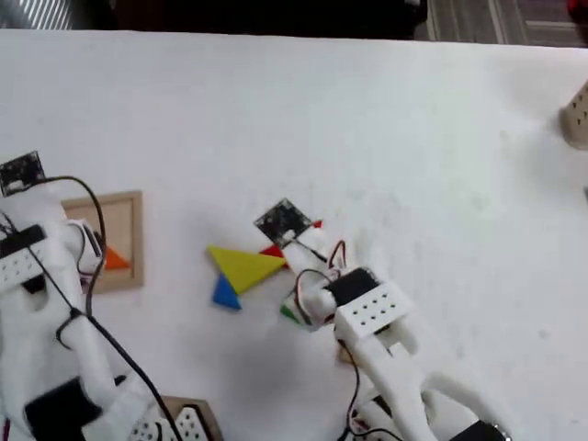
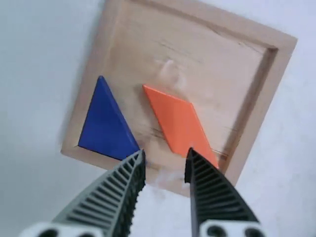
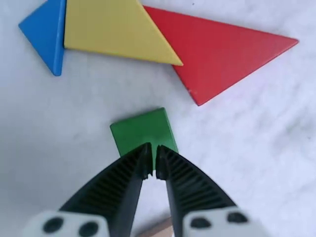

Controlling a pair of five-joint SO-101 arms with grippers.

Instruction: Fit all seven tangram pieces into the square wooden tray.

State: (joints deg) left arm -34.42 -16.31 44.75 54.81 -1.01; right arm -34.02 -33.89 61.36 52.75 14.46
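Observation:
The square wooden tray [image 2: 279, 79] holds a blue triangle [image 2: 104, 123] and an orange parallelogram [image 2: 178, 123]. My left gripper [image 2: 165, 160] hangs open just off the tray's rim. In the high view the tray [image 1: 129, 207] lies at the left under the left arm, with the orange piece [image 1: 115, 260] peeking out. Mid-table lie a yellow triangle [image 3: 111, 29], a small blue triangle [image 3: 47, 34], a red triangle [image 3: 222, 52] and a green square [image 3: 143, 131]. My right gripper [image 3: 153, 160] is shut, its tips resting over the green square's near edge.
A tan perforated block [image 1: 577, 115] stands at the far right edge. A wooden object [image 1: 188, 413] sits at the table's front between the arms, and a brown bit [image 1: 344, 354] shows under the right arm. White tabletop stretches across the back.

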